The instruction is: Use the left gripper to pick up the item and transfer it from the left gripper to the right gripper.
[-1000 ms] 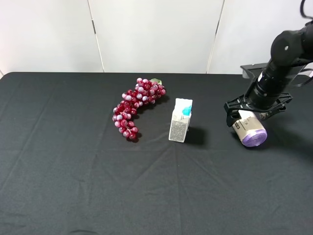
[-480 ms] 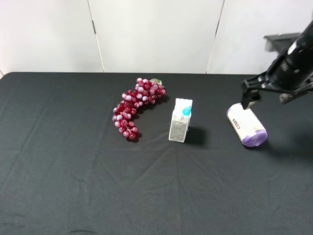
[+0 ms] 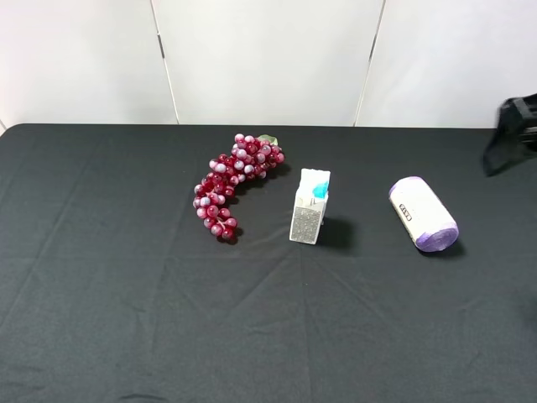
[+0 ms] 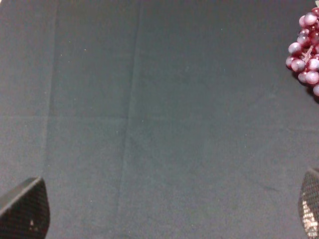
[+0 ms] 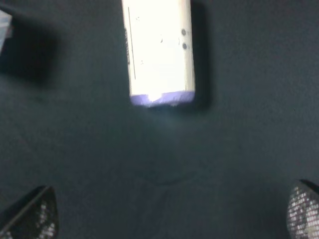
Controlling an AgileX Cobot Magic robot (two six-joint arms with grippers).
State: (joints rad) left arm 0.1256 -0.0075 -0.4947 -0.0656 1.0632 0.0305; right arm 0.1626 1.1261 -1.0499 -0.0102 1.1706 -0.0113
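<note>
Item (image 3: 423,214) lies free on the table (image 3: 126,294), since both my left end effector (image 4: 159,209) and right end effector (image 5: 172,214) are released, grasping nothing.

Black hand (image 5: 169,219) fingertips (image 5: 32,219), seemingly mesh-textured pads; arm blurred.

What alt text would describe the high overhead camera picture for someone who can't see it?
A purple-ended roll lies on its side at the right of a black table, with nothing gripping it. A small carton stands at centre, red grapes to its left; a black robot part shows at the right edge.
</note>
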